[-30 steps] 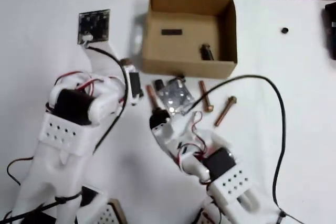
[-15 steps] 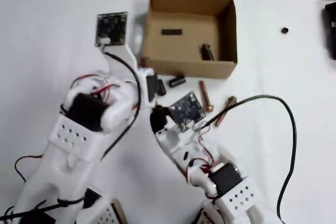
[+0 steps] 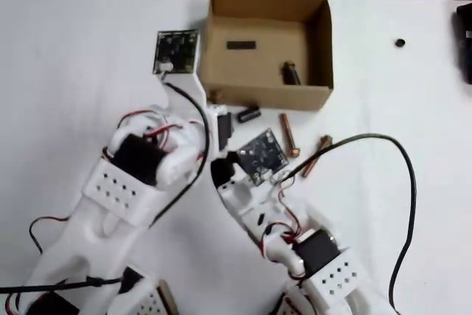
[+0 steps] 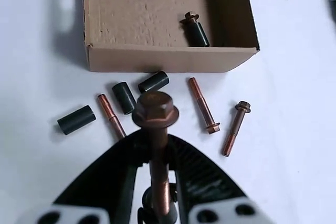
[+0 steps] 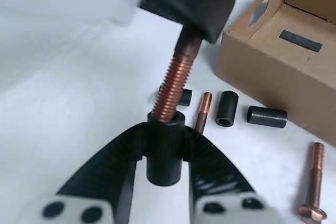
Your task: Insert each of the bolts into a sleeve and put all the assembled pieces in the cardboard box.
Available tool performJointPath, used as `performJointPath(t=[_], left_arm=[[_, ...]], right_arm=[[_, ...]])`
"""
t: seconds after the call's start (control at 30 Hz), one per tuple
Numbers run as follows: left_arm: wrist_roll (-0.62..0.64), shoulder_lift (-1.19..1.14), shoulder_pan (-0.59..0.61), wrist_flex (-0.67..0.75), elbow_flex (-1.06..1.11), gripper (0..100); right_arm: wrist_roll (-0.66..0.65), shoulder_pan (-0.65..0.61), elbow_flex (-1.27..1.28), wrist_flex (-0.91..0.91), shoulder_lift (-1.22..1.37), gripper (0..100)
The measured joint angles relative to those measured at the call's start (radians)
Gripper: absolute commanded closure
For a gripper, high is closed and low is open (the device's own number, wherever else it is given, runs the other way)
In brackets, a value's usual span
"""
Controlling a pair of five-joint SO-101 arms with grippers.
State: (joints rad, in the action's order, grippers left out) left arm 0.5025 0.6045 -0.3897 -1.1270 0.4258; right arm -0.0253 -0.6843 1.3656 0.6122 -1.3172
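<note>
Left end effector (image 4: 157, 142) grips bolt (image 4: 155, 111), right end effector (image 5: 164, 140) sleeve (image 5: 164, 166); tip at sleeve mouth, cardboard box (image 3: 262, 96) near

The left arm (image 3: 136, 171) swings across the table toward the cardboard box (image 3: 258, 96). Its wrist camera board (image 3: 176, 51) ends just beside the box's near corner, and its white body now covers the shaft of a loose bolt (image 4: 155, 113), which lay bare between the two grippers a second ago in the high view. The right arm (image 3: 295, 234) shifts and turns its own camera board (image 3: 262, 155), uncovering a loose sleeve (image 3: 248, 114) on the table just in front of the box.
</note>
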Motion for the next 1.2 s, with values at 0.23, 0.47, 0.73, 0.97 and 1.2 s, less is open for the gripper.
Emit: performJointPath(t=[0.23, 0.47, 0.73, 0.97, 1.2], left_arm=[[0.000, 0.000, 0.000, 0.000, 0.000, 98], [-0.002, 0.003, 0.002, 0.057, 0.060, 98], [-0.002, 0.003, 0.002, 0.097, 0.069, 98], [-0.002, 0.003, -0.002, 0.120, 0.069, 98], [-0.002, 0.003, -0.008, 0.124, 0.075, 98]], right_arm=[[0.000, 0.003, 0.000, 0.000, 0.000, 98.0], [0.052, 0.043, 0.002, 0.000, 0.002, 98.0], [0.063, 0.044, 0.002, 0.000, 0.002, 98.0], [0.063, 0.044, 0.000, 0.000, 0.000, 98.0], [0.063, 0.034, 0.000, 0.000, 0.000, 98.0]])
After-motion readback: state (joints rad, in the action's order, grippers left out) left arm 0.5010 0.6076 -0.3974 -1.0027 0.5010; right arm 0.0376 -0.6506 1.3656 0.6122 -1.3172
